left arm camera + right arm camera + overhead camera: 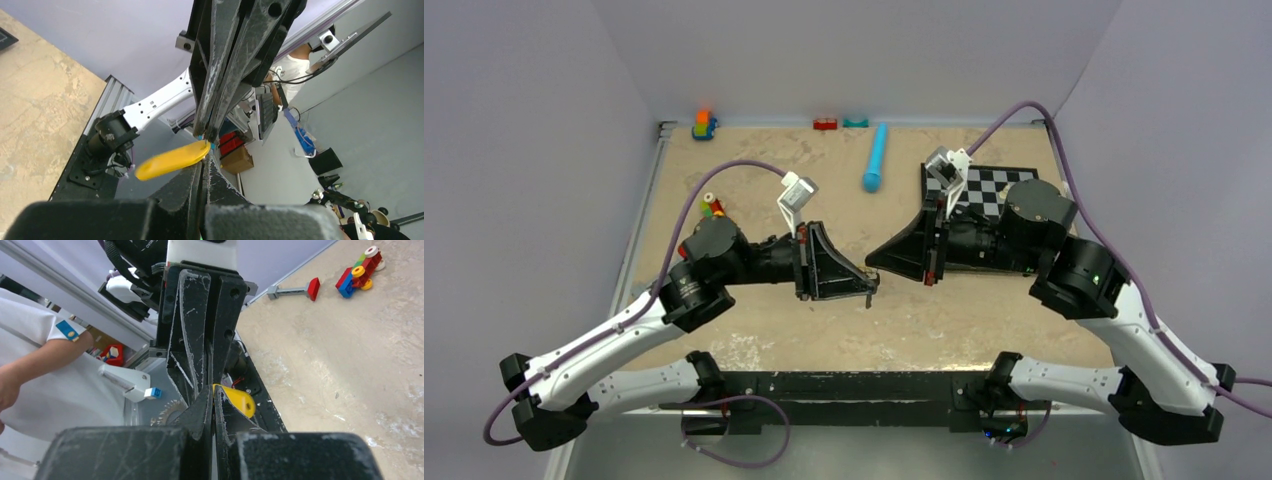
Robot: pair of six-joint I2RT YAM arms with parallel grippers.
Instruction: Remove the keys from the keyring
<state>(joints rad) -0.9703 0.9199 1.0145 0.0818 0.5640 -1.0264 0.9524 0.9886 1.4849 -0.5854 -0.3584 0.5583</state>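
A: Where are the keys? I see the big sandy table (754, 340) first; then two black claws, tip to tip over its middle.
B: Yes; the left claw (871, 282) comes from one side and the right claw (870, 258) from the other; both are squeezed tight, with no gap.
A: What do they hold?
B: A yellow tag (170, 161) sticks out right where the tips meet; its end is pinched there; I cannot tell which claw has it, or if both do.
A: And the keys and the keyring?
B: I cannot see them; I think they hang by the tag, hidden behind the tips.
A: How will they feel?
B: I guess very light, hard, flat and slippery; they will not bend or break, but they can slide out of a pinch; the keyring is likely stiff and springy; best to hold the keyring with one claw and pinch a key on its flat head with the other.
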